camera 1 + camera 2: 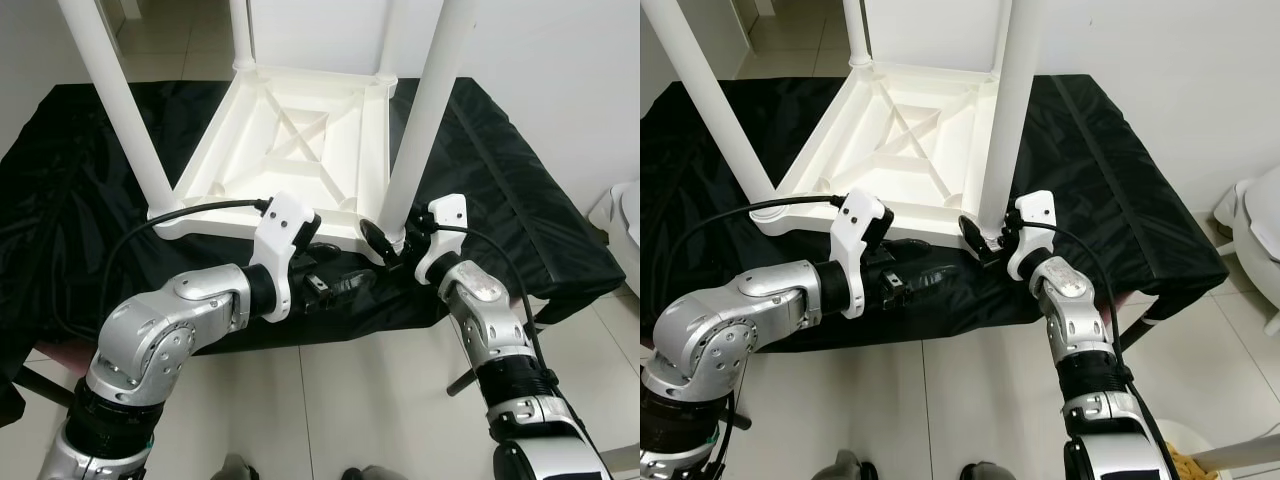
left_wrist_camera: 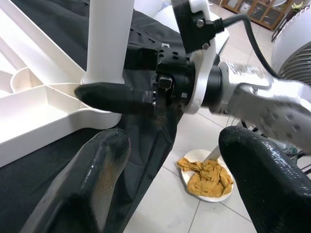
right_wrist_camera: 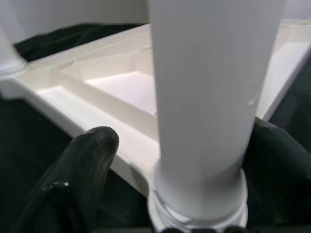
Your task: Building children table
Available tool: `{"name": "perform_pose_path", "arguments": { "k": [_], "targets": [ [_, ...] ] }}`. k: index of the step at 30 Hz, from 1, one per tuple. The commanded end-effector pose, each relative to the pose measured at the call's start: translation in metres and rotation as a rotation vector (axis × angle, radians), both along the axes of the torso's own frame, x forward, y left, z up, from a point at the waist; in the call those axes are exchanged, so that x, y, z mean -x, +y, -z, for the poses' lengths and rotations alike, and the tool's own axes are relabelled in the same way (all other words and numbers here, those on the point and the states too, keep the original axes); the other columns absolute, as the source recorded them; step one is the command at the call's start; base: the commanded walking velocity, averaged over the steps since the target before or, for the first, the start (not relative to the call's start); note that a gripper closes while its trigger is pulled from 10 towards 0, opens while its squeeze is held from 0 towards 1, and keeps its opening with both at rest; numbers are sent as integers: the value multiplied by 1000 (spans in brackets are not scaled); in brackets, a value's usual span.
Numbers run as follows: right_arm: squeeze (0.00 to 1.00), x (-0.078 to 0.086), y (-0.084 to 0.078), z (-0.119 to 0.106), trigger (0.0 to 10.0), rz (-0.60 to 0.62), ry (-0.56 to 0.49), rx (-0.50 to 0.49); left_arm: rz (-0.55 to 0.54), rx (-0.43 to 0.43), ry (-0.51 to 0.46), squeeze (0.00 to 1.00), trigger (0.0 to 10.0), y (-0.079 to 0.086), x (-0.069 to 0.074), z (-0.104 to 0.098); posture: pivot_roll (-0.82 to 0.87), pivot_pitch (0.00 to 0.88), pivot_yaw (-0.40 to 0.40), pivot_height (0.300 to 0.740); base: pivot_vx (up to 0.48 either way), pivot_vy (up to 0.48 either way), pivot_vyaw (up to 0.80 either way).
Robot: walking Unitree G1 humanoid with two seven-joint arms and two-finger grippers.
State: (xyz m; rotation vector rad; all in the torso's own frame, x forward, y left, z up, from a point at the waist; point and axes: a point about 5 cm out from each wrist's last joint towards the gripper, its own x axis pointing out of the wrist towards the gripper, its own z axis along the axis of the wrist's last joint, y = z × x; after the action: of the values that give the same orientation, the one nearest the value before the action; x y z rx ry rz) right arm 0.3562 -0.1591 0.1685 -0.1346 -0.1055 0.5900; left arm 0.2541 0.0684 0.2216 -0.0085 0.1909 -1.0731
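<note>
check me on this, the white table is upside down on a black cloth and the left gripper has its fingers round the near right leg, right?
Not quite: it is the right gripper whose fingers sit either side of the near right leg, as the right wrist view shows. The left gripper is open over the black cloth, beside that leg. The white table is indeed upside down on the cloth.

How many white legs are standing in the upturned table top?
4: near-left leg, near-right leg between the right gripper fingers, and two far-corner legs, cut off by the frame.
</note>
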Motion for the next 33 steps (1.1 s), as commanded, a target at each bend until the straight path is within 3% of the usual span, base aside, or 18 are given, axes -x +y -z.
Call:
{"name": "perform_pose_path", "arguments": {
  "k": [1, 8, 17, 18, 19, 20, 33],
  "targets": [
    [0, -4, -7, -4, 10000, -27, -11, 8, 22, -5, -5, 0, 10000, -1, 1, -2, -25, 85, 30, 740, 0, 0, 0],
    [0, -14, -22, -9, 10000, -35, 12, 15, 19, -6, -6, 0, 10000, 0, 1, -3, -15, 84, 34, 740, 0, 0, 0],
    [0, -17, -20, 3, 10000, -88, 89, 43, 14, -9, -10, 0, 10000, 1, 1, -4, -10, 81, 38, 740, 0, 0, 0],
    [0, -17, -18, 5, 4471, -100, 94, 45, 15, -9, -10, 0, 10000, 1, 1, -4, -9, 80, 37, 740, 0, 0, 0],
    [0, -17, -18, 5, 4471, -100, 94, 45, 15, -9, -10, 0, 10000, 1, 1, -4, -9, 80, 37, 740, 0, 0, 0],
    [0, -17, -17, 7, 0, -107, 96, 44, 16, -9, -10, 0, 10000, 1, 1, -4, -9, 80, 37, 740, 0, 0, 0],
    [0, -12, -16, 16, 0, -144, 110, 15, 15, -8, -3, 0, 10000, 2, 3, -3, -10, 91, 31, 740, 0, 0, 0]
  ]
}}
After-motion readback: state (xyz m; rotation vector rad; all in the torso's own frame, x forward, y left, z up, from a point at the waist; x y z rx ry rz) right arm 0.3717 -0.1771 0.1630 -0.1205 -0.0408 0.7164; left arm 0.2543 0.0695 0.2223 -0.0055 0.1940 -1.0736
